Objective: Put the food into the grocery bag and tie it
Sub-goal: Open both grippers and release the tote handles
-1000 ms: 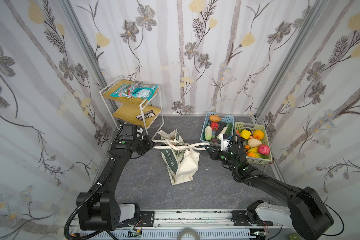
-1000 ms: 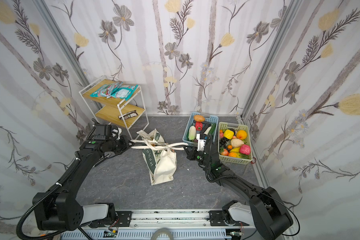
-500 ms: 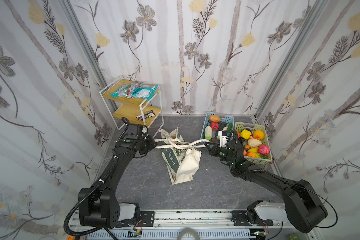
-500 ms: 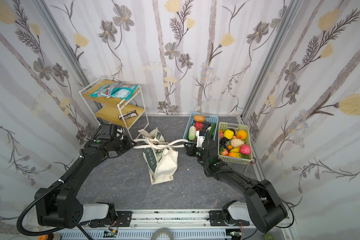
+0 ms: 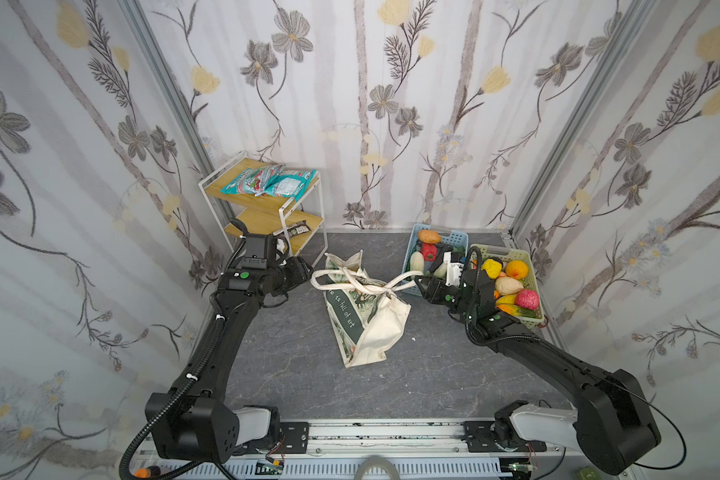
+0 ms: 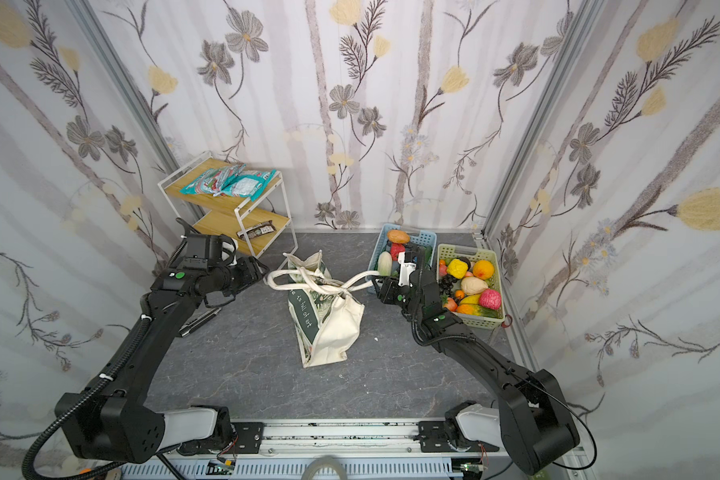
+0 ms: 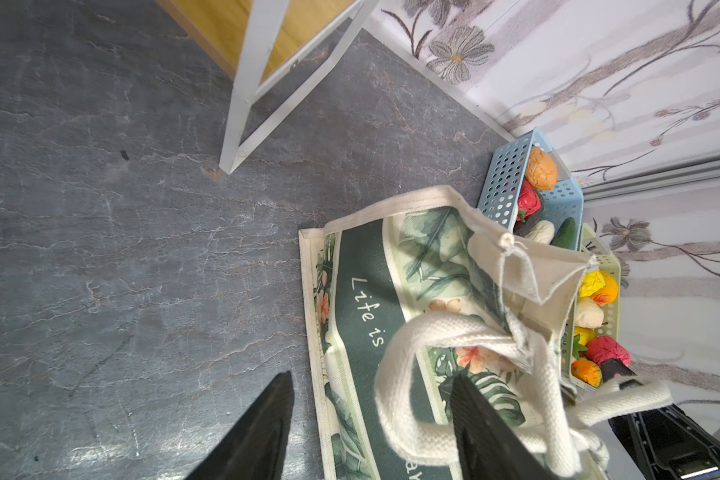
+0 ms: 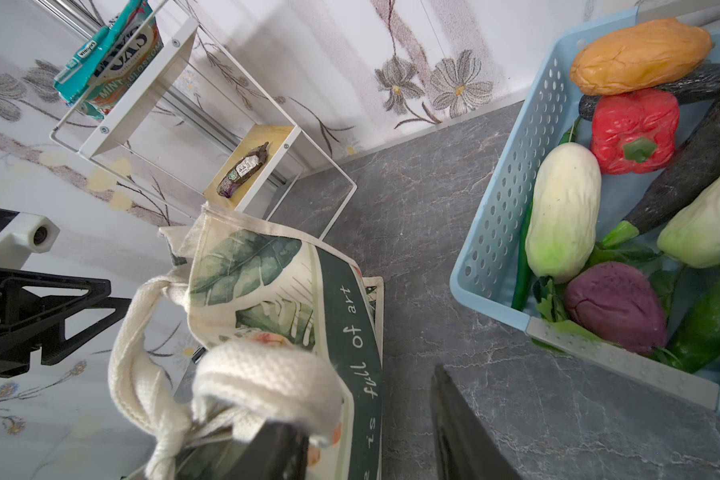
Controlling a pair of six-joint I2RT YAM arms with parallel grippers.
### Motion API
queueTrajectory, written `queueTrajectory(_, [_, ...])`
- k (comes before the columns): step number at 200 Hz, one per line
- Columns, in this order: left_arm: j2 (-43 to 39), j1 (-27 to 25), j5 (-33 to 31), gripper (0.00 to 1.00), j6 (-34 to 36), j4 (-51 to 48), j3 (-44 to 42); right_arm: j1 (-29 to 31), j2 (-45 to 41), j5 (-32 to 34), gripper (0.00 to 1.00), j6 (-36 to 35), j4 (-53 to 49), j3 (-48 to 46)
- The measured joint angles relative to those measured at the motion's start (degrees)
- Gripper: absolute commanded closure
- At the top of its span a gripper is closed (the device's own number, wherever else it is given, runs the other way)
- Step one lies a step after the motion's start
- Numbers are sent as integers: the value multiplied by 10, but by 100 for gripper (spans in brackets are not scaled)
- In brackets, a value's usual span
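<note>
Gray desk (image 5: pixel 454 374). Mid-desk: grocery bag (image 5: pixel 375 328), slumped, cream straps (image 7: pixel 391 386) twisted together at top. Back-left of bag: white rack (image 5: pixel 223 195) w/ snack packets (image 5: pixel 271 185). Right of bag: blue basket (image 5: pixel 454 239), green basket (image 5: pixel 499 251), both w/ toy produce (image 5: pixel 509 286). Left jaws spread, strap loop free just beyond the fingers. Right jaws spread, strap resting on one finger (image 8: pixel 275 453).
</note>
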Motion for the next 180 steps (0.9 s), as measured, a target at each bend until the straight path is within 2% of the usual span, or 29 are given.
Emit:
queueTrajectory(59, [-2,13,-15,24,26,-24,26,-2,-51,-7,30,-45,-78,45])
queueTrajectory(107, [6,19,-44,22,40,-31,27,-6,-87,2,24,-79,-110,59])
queueTrajectory(118, [7,20,-46,15,42,-31,27,-9,-89,5,20,-86,-115,61])
queueTrajectory(125, [7,20,-51,2,43,-31,27,-12,-90,5,15,-88,-120,61])
queueTrajectory(129, [7,20,-55,0,43,-31,27,-14,-90,5,4,-92,-124,62])
queueTrajectory(132, [7,20,-57,0,43,-31,27,-16,-90,7,1,-92,-127,62])
queueTrajectory(180, [14,28,-120,0,43,-30,27,-51,-93,34,0,-121,-156,74])
